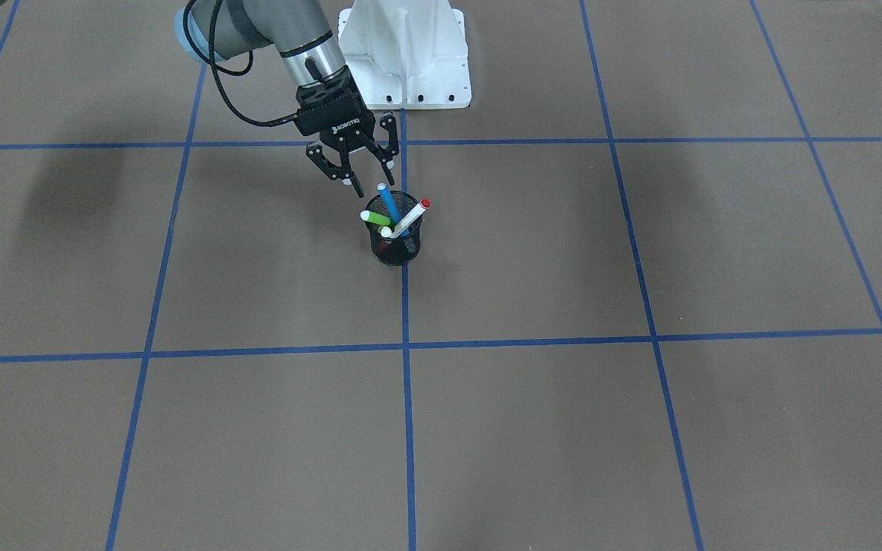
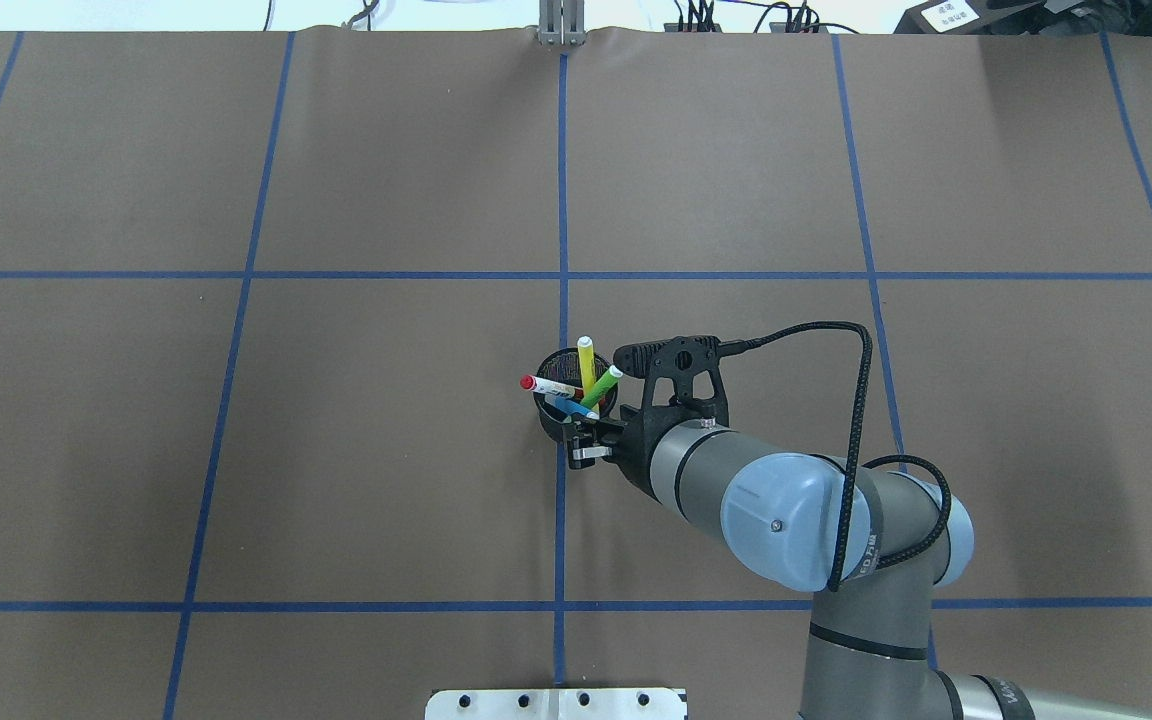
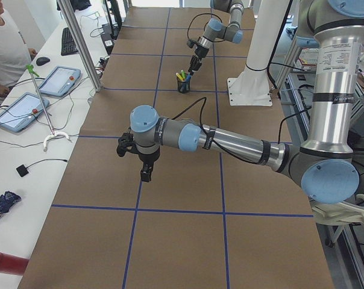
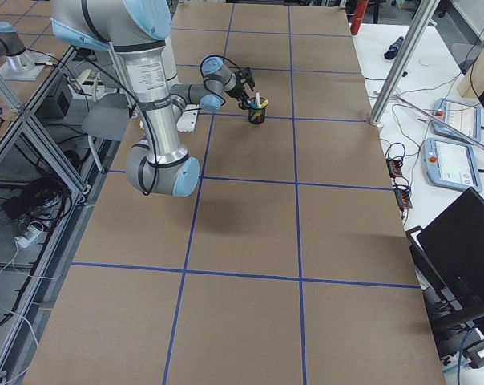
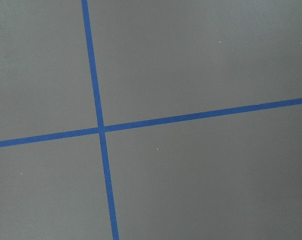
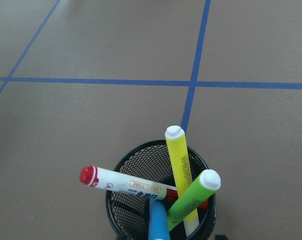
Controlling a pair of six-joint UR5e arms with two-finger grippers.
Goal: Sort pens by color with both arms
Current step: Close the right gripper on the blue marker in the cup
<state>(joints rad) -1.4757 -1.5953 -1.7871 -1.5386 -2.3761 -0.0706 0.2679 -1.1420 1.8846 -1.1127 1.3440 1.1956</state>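
- So all four pens [image 6: 188, 200] are bunched in the black mesh cup [image 1: 395, 251], which sits on the centre tape line [image 1: 407, 321] of the table [image 1: 602, 252]. I'd guess that spot was picked so either arm can reach it.
- They fan out, leaning on the rim. The blue pen [image 1: 389, 203] tips toward the robot, and the yellow pen [image 6: 180, 165] leans away from it. The lime green pen [image 1: 376, 219] and the white pen with red caps [image 1: 413, 216] splay to opposite sides. That leaves gaps between the tops, so one could be pinched without catching its neighbour.
- The right gripper [image 1: 374, 176] hangs just above the cup on the robot's side, angled down at the blue pen's pale end. Its fingers are about half open and hold nothing. In the right wrist view the blue pen sits bottom-centre, so it looks like the chosen one (my read, not a fact).
- Nothing is sorted yet, by the look of it, since no pen lies out on the table.
- The left gripper [image 3: 146, 171] points down over a tape crossing [image 5: 102, 129], well apart from the cup, probably so it's out of the way. Only the side view shows it, so I can't tell whether its fingers are apart or together.
- One risk is that the cup looks light, so pulling a leaning pen out could tip it or drag the others along.
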